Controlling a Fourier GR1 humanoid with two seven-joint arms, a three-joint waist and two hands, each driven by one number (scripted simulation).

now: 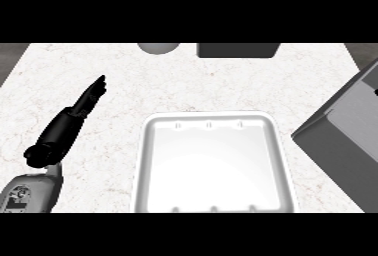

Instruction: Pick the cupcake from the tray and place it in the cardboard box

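- In the head view, we see a pale marbled counter [221, 80] filling most of the frame.
- We see the left hand [81, 107] at the left side, above its grey forearm [29, 192], which enters from the lower left corner.
- Its fingers are straight and held together, pointing up and slightly right across the counter; we see nothing in them, and they touch no object.
- We see a white tray [212, 162] in the lower middle, just right of the left arm, with its raised rim showing on all but the near side, which the frame cuts off.
- The inside of the tray is bright white, and we cannot make out a cupcake on it or anywhere else in this view.
- We see a grey box [343, 145] at the right edge, turned at an angle, its near corner just beside the tray's right rim; we cannot tell whether they touch.
- At the top edge we see a pale rounded object [157, 47], cut off by the frame.
- Just to its right we see a dark rectangular object [238, 50], also cut off.
- The right hand does not show.
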